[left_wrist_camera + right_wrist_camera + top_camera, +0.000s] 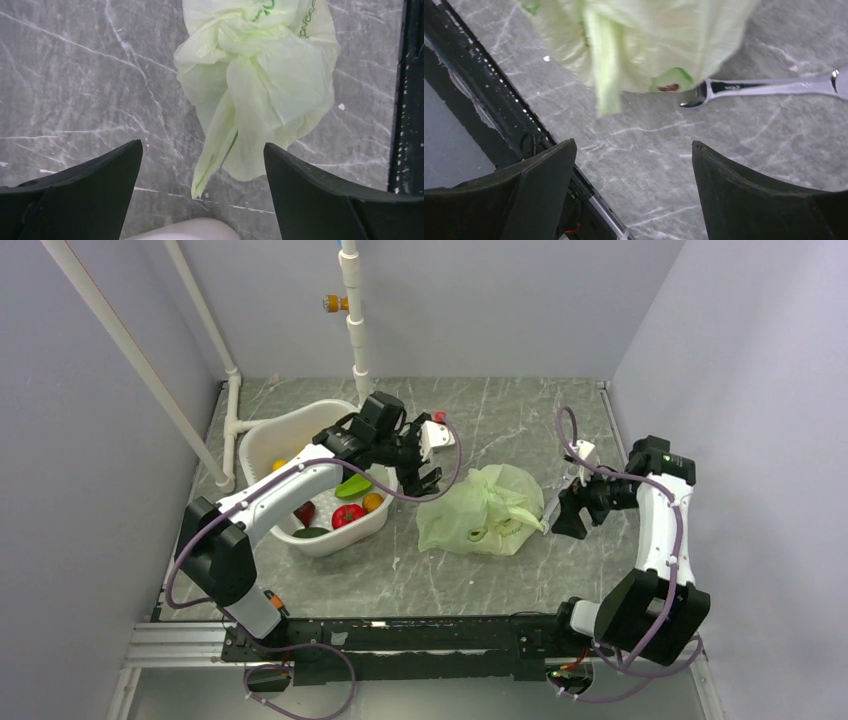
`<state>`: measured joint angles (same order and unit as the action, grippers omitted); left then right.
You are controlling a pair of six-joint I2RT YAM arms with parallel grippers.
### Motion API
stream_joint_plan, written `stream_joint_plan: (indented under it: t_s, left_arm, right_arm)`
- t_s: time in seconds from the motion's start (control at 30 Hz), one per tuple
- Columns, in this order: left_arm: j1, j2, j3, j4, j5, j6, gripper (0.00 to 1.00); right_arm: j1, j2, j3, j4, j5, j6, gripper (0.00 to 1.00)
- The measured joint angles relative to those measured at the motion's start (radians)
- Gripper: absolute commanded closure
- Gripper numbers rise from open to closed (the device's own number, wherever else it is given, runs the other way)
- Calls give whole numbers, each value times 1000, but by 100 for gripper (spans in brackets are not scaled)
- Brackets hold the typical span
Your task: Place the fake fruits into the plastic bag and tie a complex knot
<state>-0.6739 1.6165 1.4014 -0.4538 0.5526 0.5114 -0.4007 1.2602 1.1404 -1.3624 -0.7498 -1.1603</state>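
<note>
The pale-green plastic bag (pixel 483 508) lies bunched on the table between my two grippers. Its twisted handles form a lump (pixel 240 35) with a loose tail (pixel 214 150) pointing at my right gripper. A green fruit (pixel 669 81) is printed on the plastic. Fake fruits lie in the white basin (pixel 262 435): a red one (pixel 347 515), an orange one (pixel 372 502), a green one (pixel 352 486) and a dark one (pixel 310 532). My left gripper (pixel 424 468) is open and empty just left of the bag, also seen in the left wrist view (pixel 202 150). My right gripper (pixel 562 512) is open and empty just right of it, also seen in the right wrist view (pixel 634 147).
A metal wrench (pixel 769 86) lies on the table by the bag's right side. The basin's rim (pixel 190 230) sits right under my left gripper. A black rail (pixel 474 90) runs along the near table edge. White pipes (pixel 352 310) stand at the back left.
</note>
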Motion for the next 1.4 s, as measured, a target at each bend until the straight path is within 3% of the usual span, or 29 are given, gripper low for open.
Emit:
stream_joint_plan:
  t_s: [0.23,0.43,0.67,0.8,0.93,0.97,1.07,1.1,1.27,1.4]
  left_arm:
    - [48,-50,-31,46,3,-19,0]
    - [99,-114,-77,162,5,-92,1]
    - [107,-114,-72,187,9,-129,1]
    - [130,-114,-69,208,4,-132,1]
    - [151,-105,-51,206,-21,-137,1]
    - [155,-97,-37,200,-20,-140,1]
    - [167,-66,7,176,-1,-140,1]
    - [171,-55,25,154,13,-126,0]
    - [179,-26,68,-40,113,124,1]
    - [136,9,71,-187,124,370,22]
  right_arm:
    - [212,-98,-113,87,37,156,25]
    - [298,-89,-139,205,94,292,26]
    - [378,-47,-156,330,170,385,48]
    - [422,-37,-166,355,188,413,55]
    - [466,-37,-184,370,204,434,55]
    - [476,-37,-189,374,211,439,60]
    - [496,-33,-198,384,232,454,87]
    - [499,-31,-198,386,238,455,98]
    - [504,-30,-197,391,261,463,100]
    - [504,-50,-197,395,269,461,100]
